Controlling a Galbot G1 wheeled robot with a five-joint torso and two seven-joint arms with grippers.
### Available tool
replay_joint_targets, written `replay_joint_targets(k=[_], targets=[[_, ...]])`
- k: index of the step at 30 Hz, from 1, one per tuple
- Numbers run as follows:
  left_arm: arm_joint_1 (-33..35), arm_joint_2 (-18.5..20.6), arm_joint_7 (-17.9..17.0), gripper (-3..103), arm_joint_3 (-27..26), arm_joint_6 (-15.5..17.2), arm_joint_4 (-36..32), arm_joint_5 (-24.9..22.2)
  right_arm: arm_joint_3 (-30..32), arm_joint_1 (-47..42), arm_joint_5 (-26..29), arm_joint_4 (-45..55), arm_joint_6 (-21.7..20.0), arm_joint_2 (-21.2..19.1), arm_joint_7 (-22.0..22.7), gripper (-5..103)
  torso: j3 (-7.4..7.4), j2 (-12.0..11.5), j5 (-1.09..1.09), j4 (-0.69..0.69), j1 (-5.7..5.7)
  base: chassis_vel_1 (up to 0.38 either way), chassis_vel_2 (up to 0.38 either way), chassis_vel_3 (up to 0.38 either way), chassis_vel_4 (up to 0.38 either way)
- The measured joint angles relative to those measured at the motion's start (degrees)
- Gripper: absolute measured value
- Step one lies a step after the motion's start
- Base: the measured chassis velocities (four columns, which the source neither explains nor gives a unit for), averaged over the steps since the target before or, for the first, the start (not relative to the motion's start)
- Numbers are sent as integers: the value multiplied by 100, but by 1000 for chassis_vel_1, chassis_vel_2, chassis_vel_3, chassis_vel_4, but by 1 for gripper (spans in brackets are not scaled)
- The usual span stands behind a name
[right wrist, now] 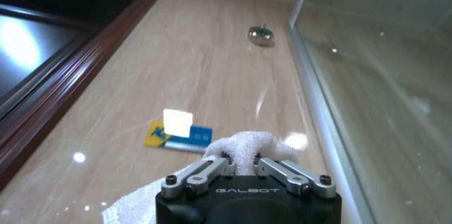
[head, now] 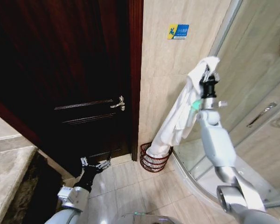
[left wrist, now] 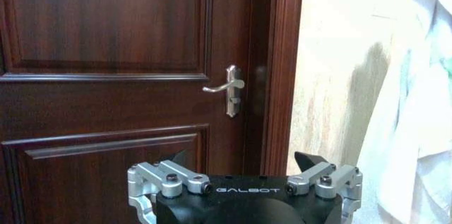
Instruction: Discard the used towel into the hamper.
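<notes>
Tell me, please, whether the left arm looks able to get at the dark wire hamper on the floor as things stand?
Probably yes: the left gripper hangs low by the dark wooden door, with bare floor tiles between it and the hamper; only the white towel hangs into it.

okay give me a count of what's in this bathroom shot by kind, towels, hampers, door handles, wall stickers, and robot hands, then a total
Towels: 1, the white towel, held up by the right hand, its lower end in the hamper.
Hampers: 1, the hamper on the floor by the wall.
Door handles: 3, one on the wooden door and two on the glass shower doors.
Wall stickers: 1, the blue sticker.
Robot hands: 2, counting the left hand, low by the door.
Total: 8
</notes>
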Motion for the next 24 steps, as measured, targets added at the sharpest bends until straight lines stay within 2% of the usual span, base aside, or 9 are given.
replay_joint_targets(k=[15, 24], targets=[[0, 0, 0, 100, 0, 0, 0, 0, -97, -247, 24, -742, 268, 234, -237, 5, 0, 0, 2, -1, 0, 0, 0, 0, 0], [0, 0, 0, 100, 0, 0, 0, 0, -145, -538, 40, -1267, 545, 532, -461, 5, 0, 0, 2, 0, 0, 0, 0, 0, 0]])
